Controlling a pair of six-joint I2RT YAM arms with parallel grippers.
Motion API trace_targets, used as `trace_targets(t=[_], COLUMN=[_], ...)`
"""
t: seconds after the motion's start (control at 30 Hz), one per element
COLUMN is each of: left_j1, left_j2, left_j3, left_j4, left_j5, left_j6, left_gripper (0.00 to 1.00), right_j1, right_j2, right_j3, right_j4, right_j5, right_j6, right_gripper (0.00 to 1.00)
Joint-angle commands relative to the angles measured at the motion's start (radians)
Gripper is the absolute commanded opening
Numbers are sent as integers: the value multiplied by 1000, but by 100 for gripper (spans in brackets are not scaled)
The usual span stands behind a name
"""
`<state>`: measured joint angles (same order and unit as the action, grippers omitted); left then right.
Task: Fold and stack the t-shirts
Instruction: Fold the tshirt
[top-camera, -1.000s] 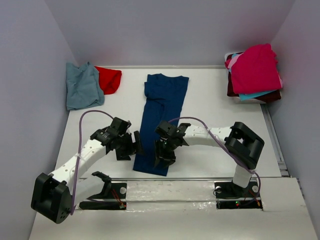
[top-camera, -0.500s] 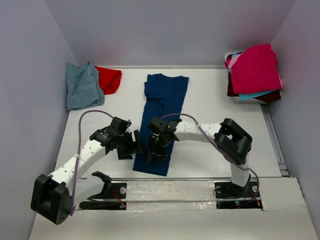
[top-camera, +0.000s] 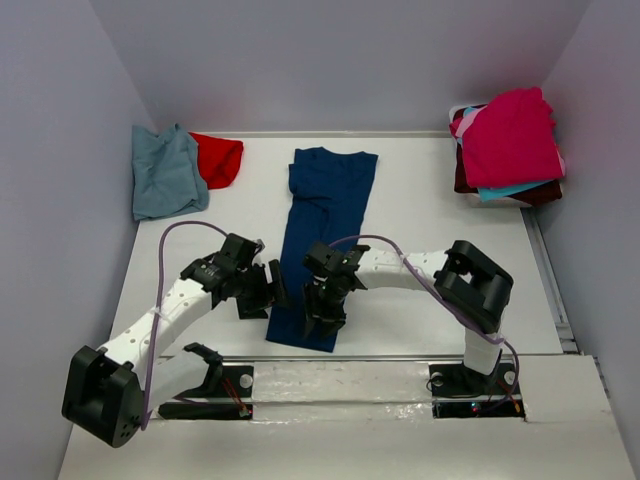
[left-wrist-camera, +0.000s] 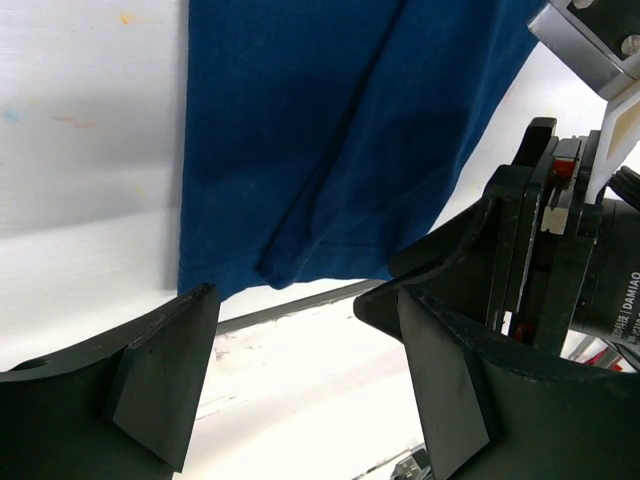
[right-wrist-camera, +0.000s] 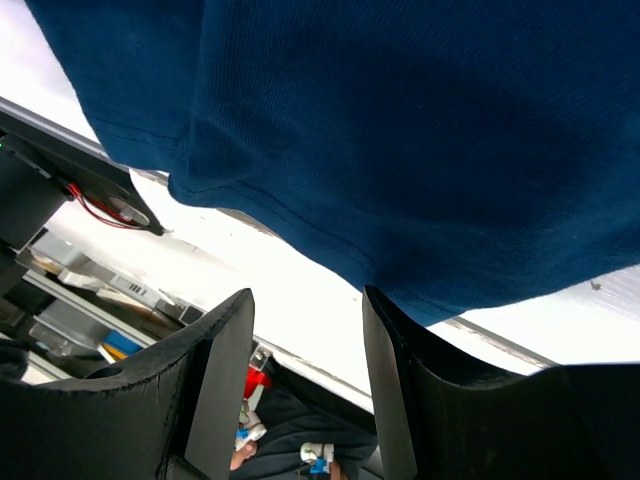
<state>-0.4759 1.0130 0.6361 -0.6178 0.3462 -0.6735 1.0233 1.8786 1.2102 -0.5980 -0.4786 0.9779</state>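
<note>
A navy t-shirt (top-camera: 327, 225), folded into a long narrow strip, lies down the middle of the table with its hem toward the arms. My left gripper (top-camera: 270, 293) hovers at the strip's near left edge, jaws open and empty (left-wrist-camera: 300, 390); the hem corner (left-wrist-camera: 235, 270) shows just beyond its fingers. My right gripper (top-camera: 324, 318) hangs over the near hem, open, with nothing between its fingers (right-wrist-camera: 305, 390); the navy cloth (right-wrist-camera: 400, 130) fills that view above them. Both grippers stand close together.
A blue-grey tee (top-camera: 165, 172) and a red tee (top-camera: 220, 158) lie crumpled at the back left. At the back right is a pile with a magenta tee (top-camera: 510, 135) on top, turquoise (top-camera: 505, 190) and maroon (top-camera: 462, 182) edges below. The table's near edge (top-camera: 400, 357) runs just past the hem.
My right gripper swung left over the shirt's near end, then came back slightly toward the hem. The left arm barely shifted and its jaws narrowed a little.
</note>
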Motion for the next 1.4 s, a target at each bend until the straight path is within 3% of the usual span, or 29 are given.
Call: trace_targets(t=[0.0,0.6,0.97,1.37], left_j1=[-3,-3,-3,17], left_j2=[16,38,-20,-123], left_j3=[7,8,43,102], left_j4=[20,36,-31,-83], left_j5=[24,50,-24,-141], left_j6=[9,35,34,3], left_gripper=[83,83,83,83], right_j1=[11,20,20,20], right_j2=[-19,-15,106,205], right_j3=[35,11,276,388], right_j4=[12,-48,-100,-126], right_j5=[-8,11,21,-11], right_j6=[7,-2,-53,-59], right_gripper=[53,53,53,53])
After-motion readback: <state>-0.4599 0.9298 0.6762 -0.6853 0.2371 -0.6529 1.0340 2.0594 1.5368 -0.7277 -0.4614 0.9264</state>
